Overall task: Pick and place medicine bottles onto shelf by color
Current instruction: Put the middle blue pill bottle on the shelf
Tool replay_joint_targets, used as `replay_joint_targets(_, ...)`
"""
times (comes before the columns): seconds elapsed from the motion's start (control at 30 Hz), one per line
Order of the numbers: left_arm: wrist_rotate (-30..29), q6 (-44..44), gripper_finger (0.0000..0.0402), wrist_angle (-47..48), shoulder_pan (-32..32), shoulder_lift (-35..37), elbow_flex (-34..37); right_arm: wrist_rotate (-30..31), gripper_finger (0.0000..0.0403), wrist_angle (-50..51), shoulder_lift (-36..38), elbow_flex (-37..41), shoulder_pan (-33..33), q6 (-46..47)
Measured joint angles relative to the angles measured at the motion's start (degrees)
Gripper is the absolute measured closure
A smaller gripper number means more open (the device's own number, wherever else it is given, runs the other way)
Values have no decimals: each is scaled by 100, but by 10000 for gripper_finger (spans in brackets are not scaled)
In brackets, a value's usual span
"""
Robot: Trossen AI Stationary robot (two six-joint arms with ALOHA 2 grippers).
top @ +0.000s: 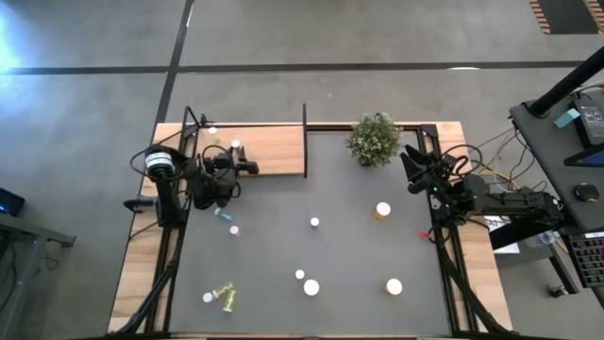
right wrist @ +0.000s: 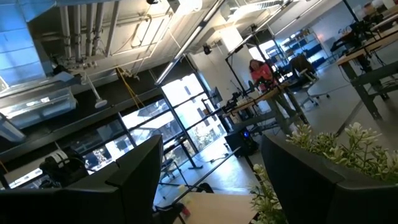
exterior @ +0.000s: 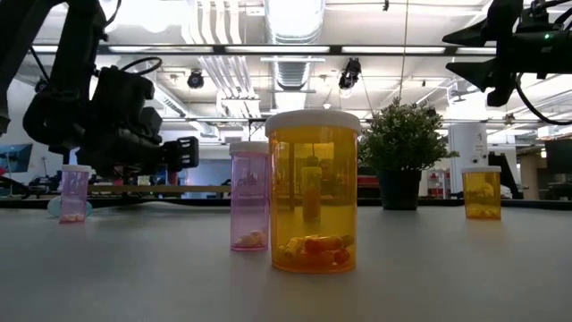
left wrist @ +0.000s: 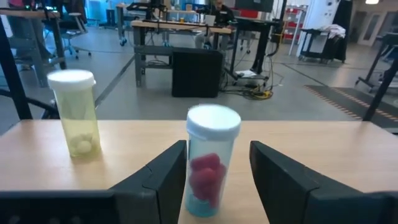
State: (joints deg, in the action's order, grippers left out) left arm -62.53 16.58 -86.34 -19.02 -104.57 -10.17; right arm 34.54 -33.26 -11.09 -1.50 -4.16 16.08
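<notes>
**Ana:** Bottles first: the blue bottle with red pills stands upright on the shelf, between the fingers of the left claw. A pale yellow bottle stands near it on the same board.

**Ben:** Is the claw clamped on it?

**Ana:** No. In the left wrist view its fingers stand slightly apart with a sliver of gap on each side. I judge this is the release step. To do it well, part the fingers a little more, then draw straight back along the board so neither pad clips the cap or tips the bottle toward the yellow one.

**Ben:** And the right claw?

**Ana:** It waits above the tabletop beside the potted plant, fingers spread and holding nothing.

**Ben:** What does each camera add?

**Ana:** Only the wrist view shows the gap and the pills. From overhead that bottle's white cap shows at the left claw's fingertips, and the leftover bottles show scattered across the tabletop, such as an orange bottle. The level view shows a large orange bottle and a pink bottle up close, yet little of the shelf.
</notes>
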Motion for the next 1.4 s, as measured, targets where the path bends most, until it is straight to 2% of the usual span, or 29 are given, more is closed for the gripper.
replay_joint_targets(0.27, -10, -720, 241, 0, 112, 652, 115, 0, 142, 2, 0, 0, 2, -1)
replay_joint_targets(0.47, 7, -1607, 241, 10, 135, 1307, 238, 0, 142, 2, 0, 0, 1, -2)
replay_joint_targets(0.63, 263, -2465, 241, 48, 135, 1966, 209, 1, 142, 2, 0, 0, 2, -2)
replay_joint_targets(0.7, 385, -2613, 241, 345, 135, 2284, 153, -1, 142, 2, 0, 0, 0, 0)
replay_joint_targets(1.13, 1351, -2621, 241, 4762, 3, 4158, -849, 1, 142, 1, 0, 0, 2, -1)
replay_joint_targets(1.4, 2676, -2336, 241, 8153, -568, 4638, -2210, 1, 142, 0, 0, 0, 0, -2)
